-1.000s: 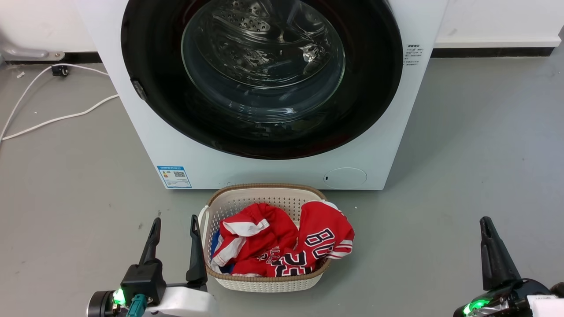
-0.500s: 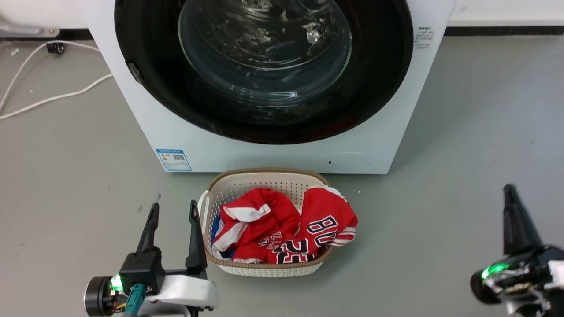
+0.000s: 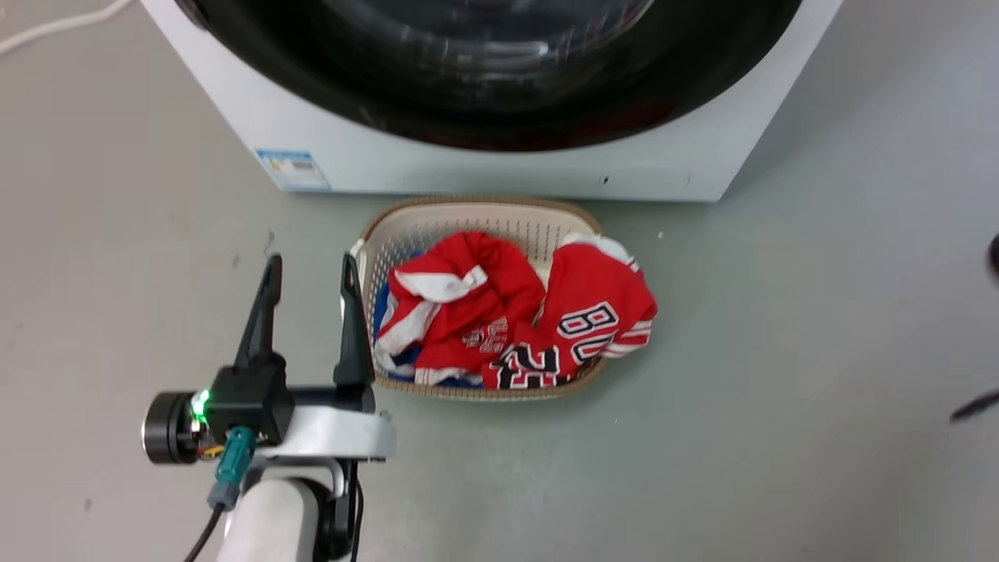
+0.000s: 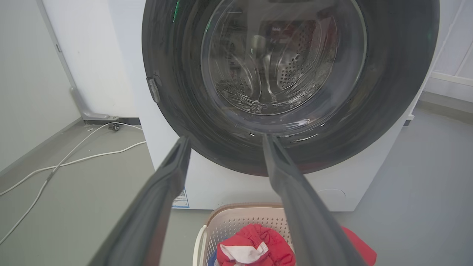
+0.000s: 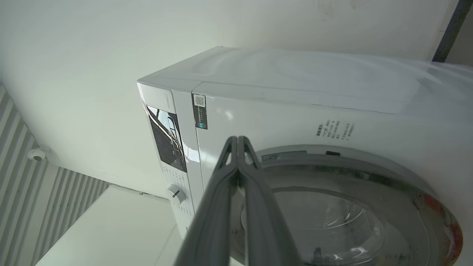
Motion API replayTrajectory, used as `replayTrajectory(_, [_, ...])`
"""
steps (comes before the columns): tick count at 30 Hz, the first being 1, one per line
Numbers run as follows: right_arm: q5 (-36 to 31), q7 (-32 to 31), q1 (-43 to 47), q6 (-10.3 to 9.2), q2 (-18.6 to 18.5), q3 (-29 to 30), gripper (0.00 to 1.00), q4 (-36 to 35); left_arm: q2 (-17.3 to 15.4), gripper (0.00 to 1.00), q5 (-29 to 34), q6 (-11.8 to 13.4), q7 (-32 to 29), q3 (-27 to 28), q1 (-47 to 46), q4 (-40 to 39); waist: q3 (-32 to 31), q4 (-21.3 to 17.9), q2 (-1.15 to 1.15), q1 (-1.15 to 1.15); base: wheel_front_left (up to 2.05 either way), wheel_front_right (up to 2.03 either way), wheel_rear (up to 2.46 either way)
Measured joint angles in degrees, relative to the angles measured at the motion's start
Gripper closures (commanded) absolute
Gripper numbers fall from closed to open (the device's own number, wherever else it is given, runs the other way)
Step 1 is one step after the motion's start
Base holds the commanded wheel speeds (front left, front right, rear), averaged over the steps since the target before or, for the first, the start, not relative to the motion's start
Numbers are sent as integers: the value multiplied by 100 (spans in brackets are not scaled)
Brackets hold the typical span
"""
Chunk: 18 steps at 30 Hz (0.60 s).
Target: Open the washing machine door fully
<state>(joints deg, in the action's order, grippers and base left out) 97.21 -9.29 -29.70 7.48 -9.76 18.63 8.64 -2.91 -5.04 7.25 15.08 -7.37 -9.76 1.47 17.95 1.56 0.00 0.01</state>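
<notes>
The washing machine (image 4: pixel 221 188) is a rigid white box on the grey floor, standing at the floor's far edge against the wall.

The washing machine door (image 4: pixel 288 74) spans nearly the full front and is slightly ajar, its right edge standing off the machine. It is a glossy black disc around a bulging clear glass bowl. Expect a stiff, fairly heavy hinged panel. The gloss will be slippery and the glass fragile, so do not press on the bowl.

A cream perforated basket (image 3: pixel 468 204) of red jerseys (image 3: pixel 531 320) stands just in front of the machine and may obstruct the swing.

The left tool (image 3: pixel 311 265) is spread wide and holds nothing. The right tool (image 5: pixel 236 138) has its fingers pressed together, gripping nothing.

The door's free right edge is the probable hold point.
</notes>
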Motion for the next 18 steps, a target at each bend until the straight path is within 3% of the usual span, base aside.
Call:
replayTrajectory(9, [-366, -524, -1750, 1, -705, -247, 100, 541, -1, 0, 55, 30, 0, -62, -492, -312, 805, 217, 0, 1, 0, 0, 0])
replayTrajectory(18, [-688, -1215, -3025, 0, -1042, -961, 100, 1271, -1, 0, -26, 86, 0, -110, -764, -382, 1496, 381, 0, 0, 0, 0, 0])
